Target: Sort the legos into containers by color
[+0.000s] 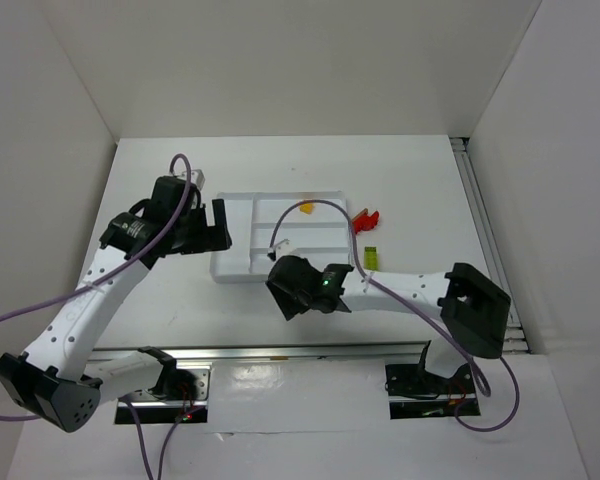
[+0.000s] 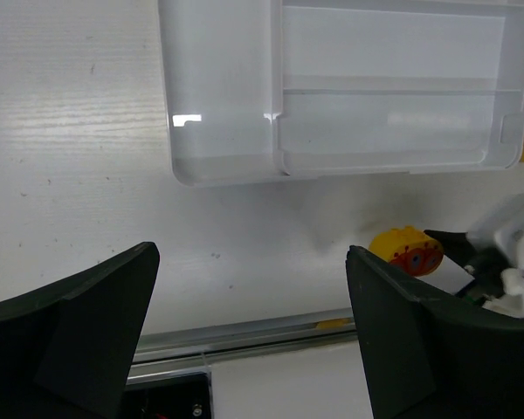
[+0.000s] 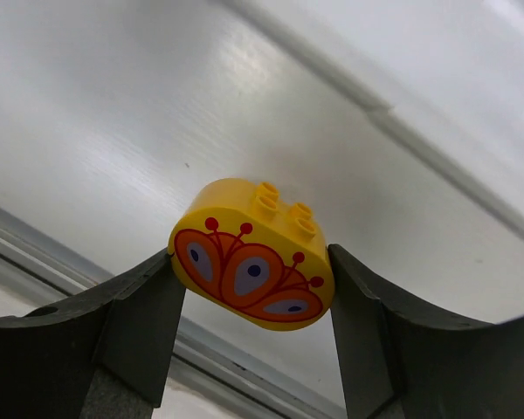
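Note:
My right gripper (image 3: 251, 264) is shut on a yellow lego (image 3: 249, 253) with an orange-red printed face, holding it above the table just in front of the white tray (image 1: 236, 262). The same lego shows in the left wrist view (image 2: 407, 250); in the top view my right gripper (image 1: 283, 296) hides it. A small yellow-orange lego (image 1: 306, 208) lies in a far section of the tray. A red lego (image 1: 366, 218) and a lime green lego (image 1: 371, 258) lie on the table right of the tray. My left gripper (image 1: 220, 224) is open and empty at the tray's left end.
A metal rail (image 1: 280, 352) runs along the near table edge. White walls enclose the table on three sides. The tray's near compartments (image 2: 384, 122) show no pieces in the left wrist view.

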Robot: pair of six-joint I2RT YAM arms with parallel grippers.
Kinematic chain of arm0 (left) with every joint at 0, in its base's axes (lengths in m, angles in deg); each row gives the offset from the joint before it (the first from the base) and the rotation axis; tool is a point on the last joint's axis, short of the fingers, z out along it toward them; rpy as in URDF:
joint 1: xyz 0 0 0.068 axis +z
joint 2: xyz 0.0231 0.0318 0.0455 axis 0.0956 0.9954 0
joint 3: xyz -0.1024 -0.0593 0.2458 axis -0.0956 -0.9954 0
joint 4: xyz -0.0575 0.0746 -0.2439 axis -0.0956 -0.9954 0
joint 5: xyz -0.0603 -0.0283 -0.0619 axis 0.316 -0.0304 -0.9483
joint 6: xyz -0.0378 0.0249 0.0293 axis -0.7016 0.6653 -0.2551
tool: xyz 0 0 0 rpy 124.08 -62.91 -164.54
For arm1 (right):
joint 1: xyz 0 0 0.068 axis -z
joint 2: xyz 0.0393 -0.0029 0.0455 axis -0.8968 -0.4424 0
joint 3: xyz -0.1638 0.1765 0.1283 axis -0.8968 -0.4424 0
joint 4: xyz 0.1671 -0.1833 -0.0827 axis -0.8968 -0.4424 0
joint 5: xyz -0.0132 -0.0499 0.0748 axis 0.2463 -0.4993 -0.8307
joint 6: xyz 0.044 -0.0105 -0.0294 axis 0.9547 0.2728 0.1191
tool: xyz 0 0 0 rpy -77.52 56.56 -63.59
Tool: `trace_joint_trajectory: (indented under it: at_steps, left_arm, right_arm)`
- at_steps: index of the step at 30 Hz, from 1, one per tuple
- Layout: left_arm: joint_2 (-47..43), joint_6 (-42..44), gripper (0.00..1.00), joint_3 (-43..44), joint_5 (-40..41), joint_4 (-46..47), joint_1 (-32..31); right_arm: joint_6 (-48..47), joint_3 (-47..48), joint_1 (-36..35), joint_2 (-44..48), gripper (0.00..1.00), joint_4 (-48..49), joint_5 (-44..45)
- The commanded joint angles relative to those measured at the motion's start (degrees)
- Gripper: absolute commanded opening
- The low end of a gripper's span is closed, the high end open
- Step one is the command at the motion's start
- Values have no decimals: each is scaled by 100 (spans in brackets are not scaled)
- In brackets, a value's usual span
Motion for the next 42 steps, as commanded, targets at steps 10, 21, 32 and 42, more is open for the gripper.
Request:
trace_joint_trajectory:
  at_steps: [10,21,32,42]
  left_arm:
    - [123,99,97,296,-369,154,27]
    - [-132,-6,100,120,-316,39,27]
    - [-71,99,100,215,-88,-215,27]
    - [404,477,100,586,510,-268,80]
  right_arm:
    - [-531,3245,1945,-992,52,-831,455]
    - [-707,5223,2668,-3164,53,-523,25]
    - [-593,5938,2615,-3537,95,-822,25]
    - [13,2257,3721,-22,83,-541,411]
